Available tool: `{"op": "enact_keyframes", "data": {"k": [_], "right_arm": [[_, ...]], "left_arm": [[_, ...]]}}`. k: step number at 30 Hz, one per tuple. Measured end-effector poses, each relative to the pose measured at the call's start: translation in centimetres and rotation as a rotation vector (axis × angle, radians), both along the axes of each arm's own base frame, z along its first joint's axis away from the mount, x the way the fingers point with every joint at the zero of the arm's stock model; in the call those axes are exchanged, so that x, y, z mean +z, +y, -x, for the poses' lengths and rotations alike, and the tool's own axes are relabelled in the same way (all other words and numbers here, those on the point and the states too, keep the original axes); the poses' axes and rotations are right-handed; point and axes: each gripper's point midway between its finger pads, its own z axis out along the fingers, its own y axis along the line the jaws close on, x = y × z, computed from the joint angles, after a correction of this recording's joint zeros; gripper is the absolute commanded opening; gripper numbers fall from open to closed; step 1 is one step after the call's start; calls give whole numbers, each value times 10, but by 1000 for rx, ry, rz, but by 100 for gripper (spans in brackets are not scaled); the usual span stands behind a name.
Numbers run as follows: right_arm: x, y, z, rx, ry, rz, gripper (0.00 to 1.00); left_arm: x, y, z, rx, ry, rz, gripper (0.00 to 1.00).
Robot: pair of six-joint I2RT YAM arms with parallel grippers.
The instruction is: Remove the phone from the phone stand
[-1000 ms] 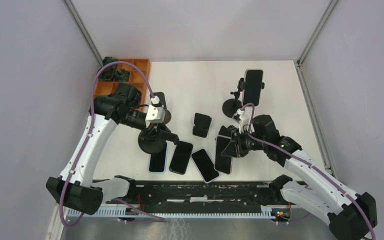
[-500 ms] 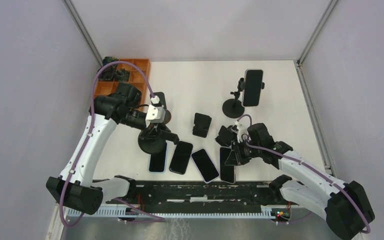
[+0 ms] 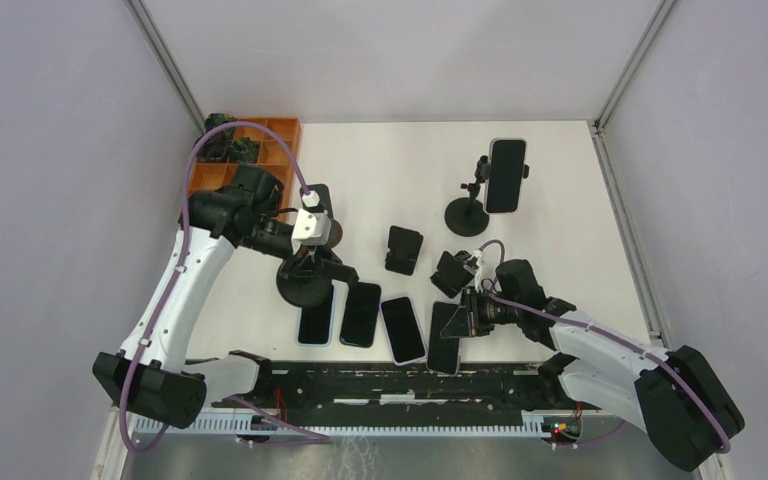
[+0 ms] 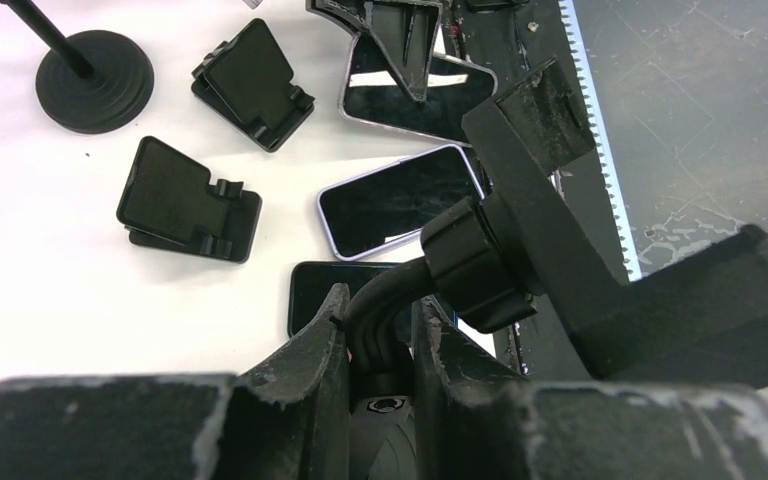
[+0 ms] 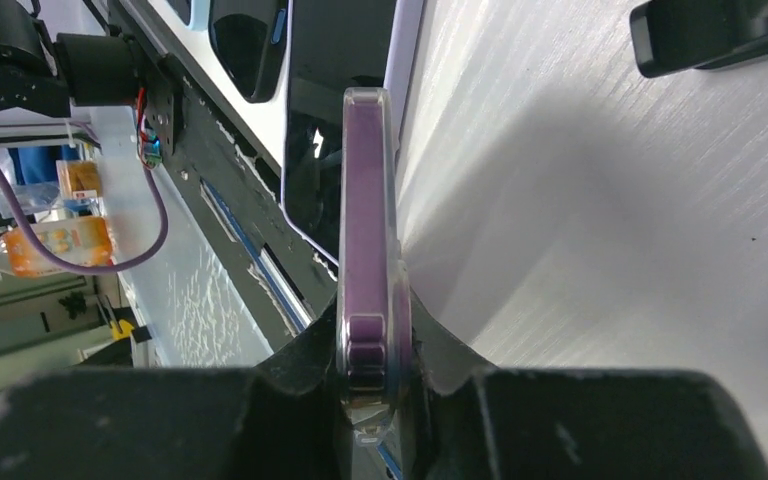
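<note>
My left gripper (image 3: 311,256) is shut on the black gooseneck stem (image 4: 385,305) of a round-based phone stand (image 3: 303,287); its clamp head (image 4: 535,180) is empty. My right gripper (image 3: 467,318) is shut on the purple-cased phone (image 3: 445,338), held by its edge low over the table near the front rail. In the right wrist view the phone (image 5: 369,200) shows edge-on between my fingers (image 5: 300,360); I cannot tell whether it touches the table. A second stand (image 3: 467,214) at the back right holds another phone (image 3: 506,175).
Three phones (image 3: 315,322) (image 3: 360,313) (image 3: 402,329) lie in a row by the front rail (image 3: 390,380). Two small folding stands (image 3: 404,249) (image 3: 451,272) sit mid-table. An orange parts tray (image 3: 260,140) is at the back left.
My right arm has carried the phone down and toward the front rail, to the right end of the row of phones. The left arm has not moved.
</note>
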Motion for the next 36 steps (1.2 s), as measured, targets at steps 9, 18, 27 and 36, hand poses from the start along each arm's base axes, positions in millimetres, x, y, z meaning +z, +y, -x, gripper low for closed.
{"op": "enact_keyframes", "data": {"k": [9,18,27,36], "right_arm": [[-16,-4,-13,-91,16,55,53],[-16,-37,-63,-274,-217,257,80],[-13,-73,-53,-315,-275,407,71],[-28,-47,13,-110,-210,313,36]], "left_arm": [[0,0,0,0,-1,1,2],[2,0,-1,0,-7,3,2],[1,-1,-2,0,-7,2,2],[5,-2,-6,6,-4,3,2]]}}
